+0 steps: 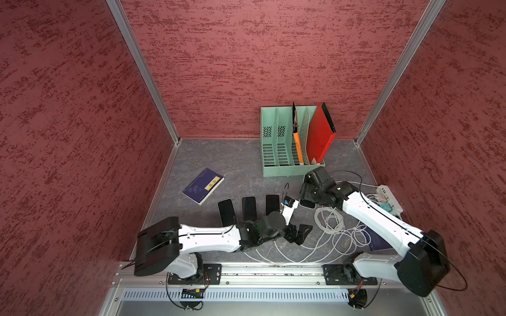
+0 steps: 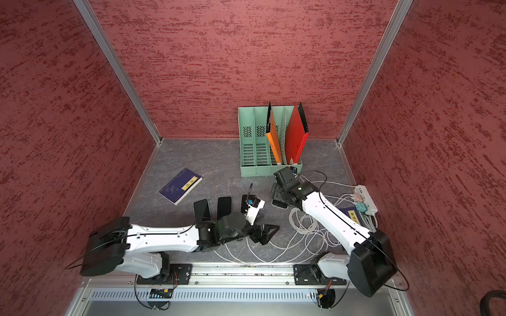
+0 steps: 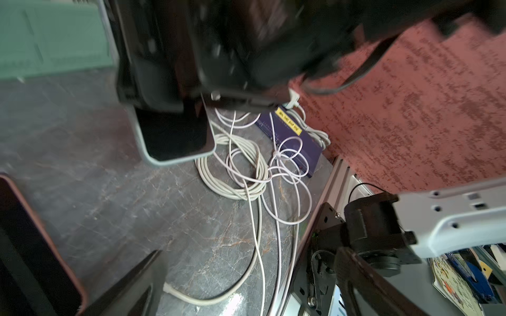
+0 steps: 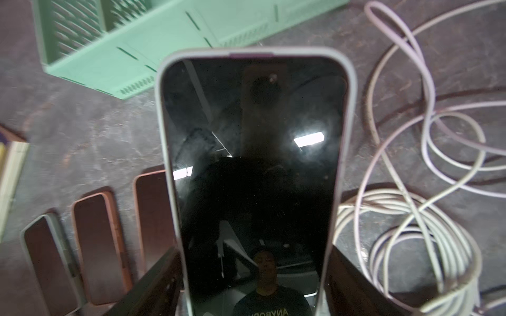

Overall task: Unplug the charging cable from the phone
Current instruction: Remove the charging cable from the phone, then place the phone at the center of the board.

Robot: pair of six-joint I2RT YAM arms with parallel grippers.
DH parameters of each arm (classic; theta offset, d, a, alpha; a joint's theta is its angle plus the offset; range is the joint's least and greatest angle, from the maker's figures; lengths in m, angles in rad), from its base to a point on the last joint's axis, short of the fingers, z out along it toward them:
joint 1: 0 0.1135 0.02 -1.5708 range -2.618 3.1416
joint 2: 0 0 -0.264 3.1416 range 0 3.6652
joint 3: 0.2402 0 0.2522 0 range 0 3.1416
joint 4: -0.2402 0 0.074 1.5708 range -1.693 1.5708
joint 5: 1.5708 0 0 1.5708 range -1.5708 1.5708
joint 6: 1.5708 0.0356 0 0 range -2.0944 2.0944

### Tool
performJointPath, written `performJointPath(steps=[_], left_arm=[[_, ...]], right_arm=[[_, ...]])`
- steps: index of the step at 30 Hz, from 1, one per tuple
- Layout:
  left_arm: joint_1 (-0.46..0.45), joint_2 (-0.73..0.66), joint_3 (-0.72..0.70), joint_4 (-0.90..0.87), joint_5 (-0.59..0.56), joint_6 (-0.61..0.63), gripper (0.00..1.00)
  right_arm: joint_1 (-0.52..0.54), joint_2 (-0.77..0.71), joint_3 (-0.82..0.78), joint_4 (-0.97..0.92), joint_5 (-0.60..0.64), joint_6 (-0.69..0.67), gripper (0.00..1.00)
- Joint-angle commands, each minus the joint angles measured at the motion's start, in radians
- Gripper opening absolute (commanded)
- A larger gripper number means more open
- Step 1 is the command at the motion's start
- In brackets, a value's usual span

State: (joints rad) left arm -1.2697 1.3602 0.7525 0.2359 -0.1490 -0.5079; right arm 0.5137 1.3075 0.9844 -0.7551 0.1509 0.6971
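Observation:
My right gripper [image 4: 253, 254] is shut on the phone [image 4: 252, 164], a dark-screened phone in a pale grey case, with one finger on each long edge. In both top views that phone [image 1: 307, 204] [image 2: 279, 203] shows only partly below the right gripper [image 1: 306, 195]. The left wrist view shows the phone's [image 3: 175, 136] lower end with no cable in it. The white charging cable's plug end [image 3: 167, 287] lies loose on the table beside one finger of my left gripper [image 3: 247, 254]. The left gripper [image 1: 301, 236] [image 2: 264, 235] stands open and holds nothing, in front of the phone.
Three more phones [image 1: 249, 208] lie in a row left of the held one. A coil of white cables [image 1: 328, 221] and a power strip [image 1: 390, 198] sit at the right. A green file rack [image 1: 284, 142] stands at the back, and a blue book [image 1: 203, 186] lies at the left.

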Motion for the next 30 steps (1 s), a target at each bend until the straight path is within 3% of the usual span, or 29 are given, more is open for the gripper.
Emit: performJointPath(steps=[1,7,13,16,18,21,23,27,30], left_arm=[[0.009,-0.119,0.017,-0.232,-0.12,0.108,1.0],[0.052,-0.374,-0.092,-0.352,-0.364,0.007,1.0],[0.268,-0.465,-0.181,-0.414,-0.179,-0.196,1.0],[0.292,-0.462,-0.194,-0.422,-0.156,-0.211,0.97],[0.294,-0.455,-0.201,-0.418,-0.155,-0.203,0.89],[0.294,-0.434,-0.189,-0.452,-0.181,-0.191,0.62],[0.295,-0.413,-0.177,-0.485,-0.212,-0.199,0.51],[0.294,-0.355,-0.147,-0.513,-0.217,-0.198,0.43],[0.294,-0.332,-0.145,-0.503,-0.201,-0.198,0.53]], right_arm=[[-0.029,0.021,-0.011,0.002,0.029,-0.02,0.27],[0.015,0.139,-0.041,0.065,0.013,-0.036,0.27],[0.09,0.268,-0.03,0.108,0.011,-0.024,0.3],[0.091,0.271,-0.043,0.146,-0.03,-0.023,0.37],[0.095,0.279,-0.044,0.154,-0.046,-0.032,0.43],[0.107,0.295,-0.041,0.154,-0.072,-0.043,0.56],[0.117,0.303,-0.035,0.147,-0.065,-0.05,0.66],[0.119,0.322,-0.032,0.145,-0.057,-0.05,0.75],[0.12,0.335,-0.034,0.149,-0.052,-0.054,0.82]])
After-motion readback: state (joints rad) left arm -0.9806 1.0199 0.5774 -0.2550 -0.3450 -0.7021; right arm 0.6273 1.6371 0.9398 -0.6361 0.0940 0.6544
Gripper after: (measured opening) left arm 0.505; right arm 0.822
